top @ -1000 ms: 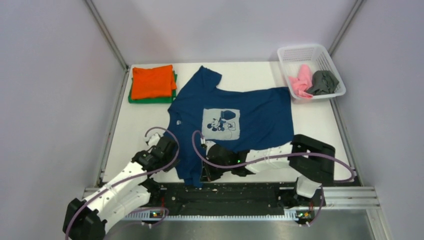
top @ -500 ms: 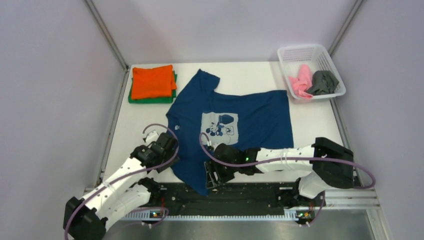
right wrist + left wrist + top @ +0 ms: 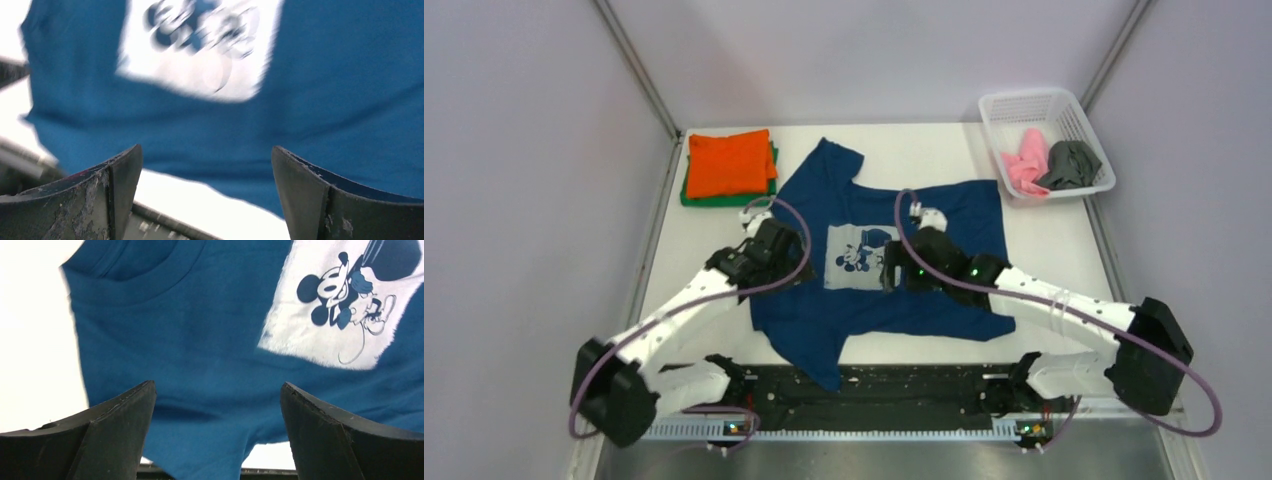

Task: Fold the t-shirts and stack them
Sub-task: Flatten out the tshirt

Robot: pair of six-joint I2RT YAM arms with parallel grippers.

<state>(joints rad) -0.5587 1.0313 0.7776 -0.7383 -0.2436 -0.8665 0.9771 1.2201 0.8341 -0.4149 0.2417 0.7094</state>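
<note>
The navy blue t-shirt (image 3: 964,210) lies spread face-up across the middle of the white table (image 3: 679,250), its pale mouse print (image 3: 864,256) uppermost. The collar end is to the left, one sleeve points to the far side, and another flap of cloth trails toward the arm bases. The shirt's near edge, to the right of the print, is rumpled into a loose fold.

Both arms reach in over this shirt. The left gripper (image 3: 216,390) hovers at the print's left edge, its two fingers spread wide with nothing between them. Its wrist camera looks down on the collar and the print. The right gripper (image 3: 205,150) stands at the print's right edge, likewise released and bare of cloth. Its wrist view is blurred, and the fingertips are clear of the fabric.

Just left of the navy shirt's far sleeve, a folded orange t-shirt (image 3: 729,162) sits on a folded green t-shirt (image 3: 724,199). Off the shirt's far-right corner, the white mesh basket (image 3: 1024,97) holds a crumpled pink t-shirt (image 3: 1024,168) and, just right of it, a dark grey t-shirt (image 3: 1072,163).
</note>
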